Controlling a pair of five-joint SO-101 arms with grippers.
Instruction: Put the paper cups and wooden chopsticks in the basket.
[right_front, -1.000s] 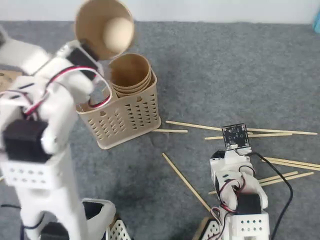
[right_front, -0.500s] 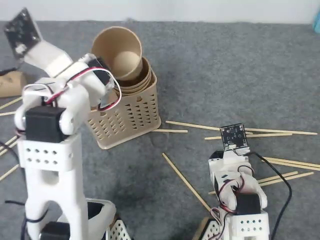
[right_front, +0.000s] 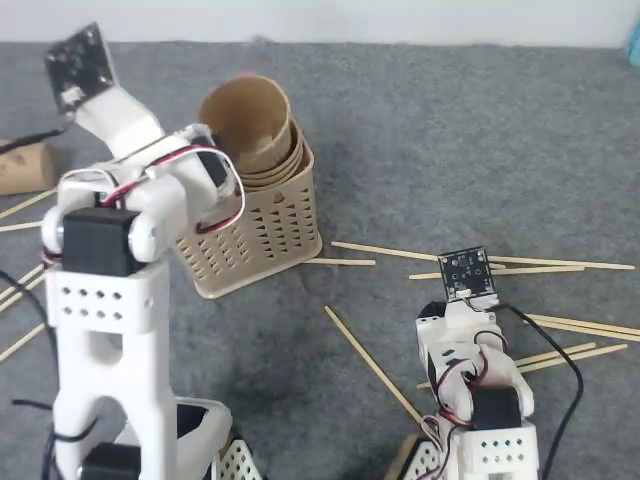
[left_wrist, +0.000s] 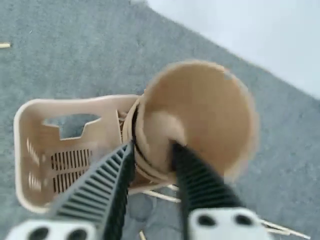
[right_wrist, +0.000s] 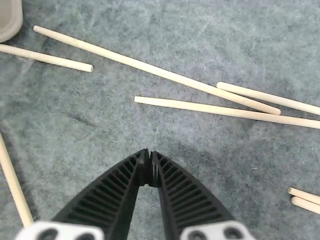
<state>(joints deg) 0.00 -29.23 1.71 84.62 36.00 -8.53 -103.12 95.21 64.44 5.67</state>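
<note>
- Brown paper cup (right_front: 248, 120) (left_wrist: 200, 115) is being let go by the left gripper, its fingers still around the wall near the rim; it looks like one finger is inside and one outside.
- Cup sits tilted, its base just entering the stack of cups (right_front: 287, 165) at the far end of the basket (right_front: 250, 240) (left_wrist: 30, 155); judged not fully seated.
- Step in hand: nest this cup, then let go.
- To do it well: level the cup so its axis matches the stack, then lower straight down. A tilted cup could catch on the top rim.
- Push lightly. The plastic basket looks light and could slide or tip on the grey carpet (right_front: 450, 130).
- Open the fingers fully only once the cup rests in the stack, then lift clear without dragging it back out.
- Right gripper (right_wrist: 149, 152) has its fingers closed on nothing, low over the carpet near loose chopsticks (right_wrist: 155, 70) (right_front: 480, 262).
- Second loose cup (right_front: 25, 168) lies on its side, left of the basket; more chopsticks are scattered, none seen in the basket.
</note>
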